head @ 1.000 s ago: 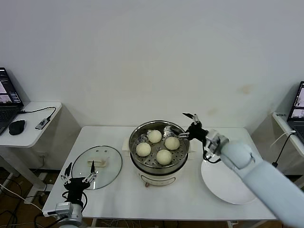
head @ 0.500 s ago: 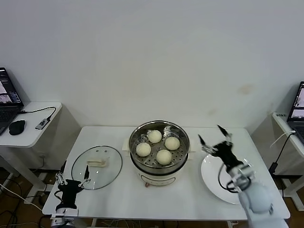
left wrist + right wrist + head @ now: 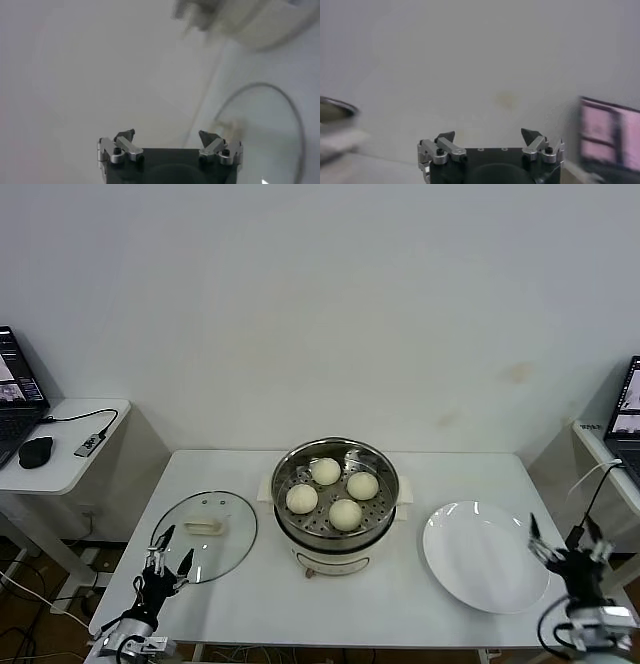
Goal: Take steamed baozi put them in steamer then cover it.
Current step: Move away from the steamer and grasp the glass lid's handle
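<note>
The left claw point(image 3: 163, 556) hangs low at the counter's point(image 3: 250, 589) near left corner, fingers spread wide and empty, just beside the glass cover point(image 3: 204, 535) lying flat on the counter. At the centre stands the steamer point(image 3: 335, 506), uncovered, with four steamed baozi point(image 3: 334, 493) on its perforated tray. To its right lies a bare white plate point(image 3: 484, 555). Past the plate's right edge, the right claw point(image 3: 567, 552) hovers off the counter's right corner, wide and empty.
</note>
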### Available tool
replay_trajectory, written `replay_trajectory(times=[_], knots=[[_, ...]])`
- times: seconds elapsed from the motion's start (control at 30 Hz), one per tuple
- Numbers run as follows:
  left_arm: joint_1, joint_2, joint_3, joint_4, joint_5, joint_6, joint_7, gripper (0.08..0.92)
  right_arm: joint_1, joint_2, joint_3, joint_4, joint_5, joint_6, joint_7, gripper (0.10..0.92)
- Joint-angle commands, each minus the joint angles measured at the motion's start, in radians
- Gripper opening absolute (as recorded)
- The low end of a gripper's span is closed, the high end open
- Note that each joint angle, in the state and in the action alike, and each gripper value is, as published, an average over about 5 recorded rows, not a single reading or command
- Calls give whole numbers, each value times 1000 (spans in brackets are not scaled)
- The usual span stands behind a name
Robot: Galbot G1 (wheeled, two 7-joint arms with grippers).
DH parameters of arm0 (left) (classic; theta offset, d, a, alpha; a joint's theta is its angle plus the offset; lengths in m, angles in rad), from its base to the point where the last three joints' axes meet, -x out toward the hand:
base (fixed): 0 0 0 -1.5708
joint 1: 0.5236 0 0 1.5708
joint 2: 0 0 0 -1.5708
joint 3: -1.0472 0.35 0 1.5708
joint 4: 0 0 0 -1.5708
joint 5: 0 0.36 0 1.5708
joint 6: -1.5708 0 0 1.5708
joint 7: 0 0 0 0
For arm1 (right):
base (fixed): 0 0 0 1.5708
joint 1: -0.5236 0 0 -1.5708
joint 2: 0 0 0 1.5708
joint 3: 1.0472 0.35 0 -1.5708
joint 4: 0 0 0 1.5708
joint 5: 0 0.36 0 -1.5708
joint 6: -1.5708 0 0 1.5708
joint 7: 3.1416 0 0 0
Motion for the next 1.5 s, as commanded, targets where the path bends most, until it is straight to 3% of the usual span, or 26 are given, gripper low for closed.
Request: replay_trajectory(times=[0.03,0.43,1.5], knots=[[-196,65,68,178,182,-29,12,823,-96,112,146,30,-16,2,35,823],[-331,49,138,312,203,-34,28,823,-113,155,157,37,-27,28,47,823],[-475,0,187,438,213,-35,22,823,-118,166,140,11,-54,53,52,823]])
